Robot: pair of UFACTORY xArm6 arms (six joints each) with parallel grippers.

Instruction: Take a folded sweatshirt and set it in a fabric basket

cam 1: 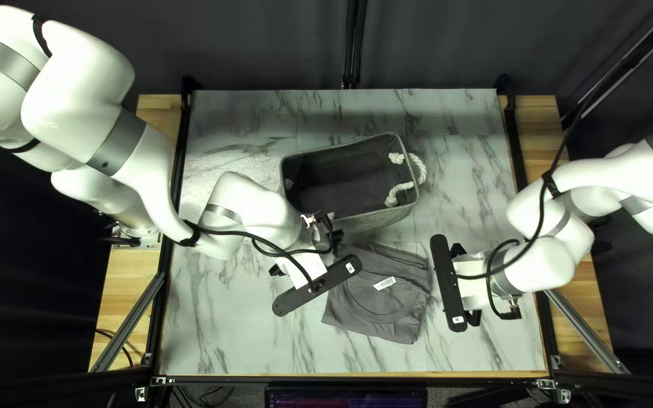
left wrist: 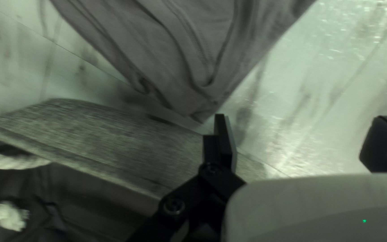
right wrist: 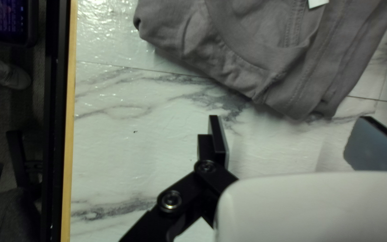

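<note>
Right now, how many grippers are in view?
2: the left gripper, beside the basket near a corner of the sweatshirt; the right gripper, across the sweatshirt from it.

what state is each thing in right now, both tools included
left tool, open, holding nothing
right tool, open, holding nothing
sweatshirt, folded, lying on the table outside the basket
fabric basket, upright, open at the top
rope handle, looped outward from the basket's end
white label, face up on the sweatshirt
</note>
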